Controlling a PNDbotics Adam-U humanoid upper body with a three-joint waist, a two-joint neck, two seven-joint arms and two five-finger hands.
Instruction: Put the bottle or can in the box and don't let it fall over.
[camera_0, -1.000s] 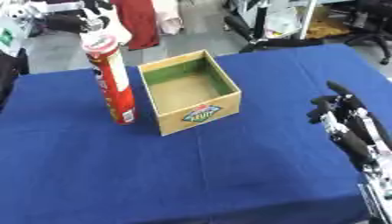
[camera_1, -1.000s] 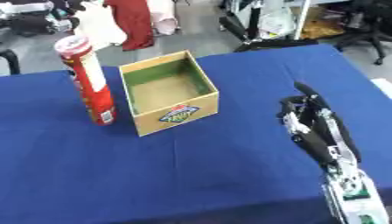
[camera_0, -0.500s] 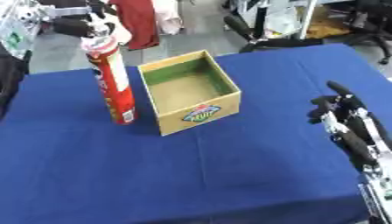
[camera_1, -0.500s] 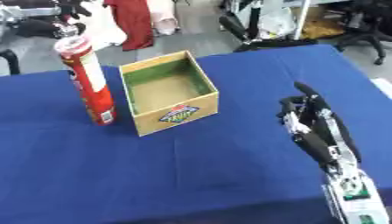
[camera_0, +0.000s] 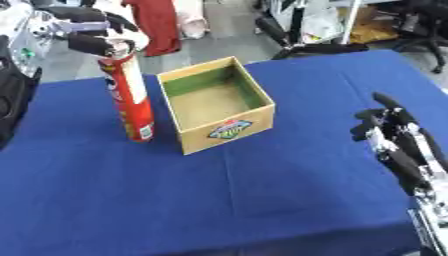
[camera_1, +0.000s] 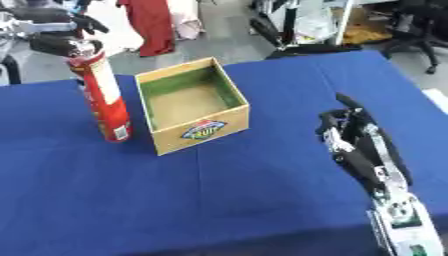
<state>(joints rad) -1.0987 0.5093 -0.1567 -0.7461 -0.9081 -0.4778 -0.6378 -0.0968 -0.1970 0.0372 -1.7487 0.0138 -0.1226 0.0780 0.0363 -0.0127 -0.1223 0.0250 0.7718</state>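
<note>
A tall red chip can (camera_0: 128, 99) stands upright on the blue tablecloth (camera_0: 219, 200), just to the left of an open cardboard box (camera_0: 219, 111) with a green-lined interior and a logo on its front wall. The left hand (camera_0: 96, 36) sits at the can's top, its fingers curled round the upper end. The right hand (camera_1: 354, 142) rests at the lower right, well apart from the box, its fingers partly bent and relaxed, holding nothing.
</note>
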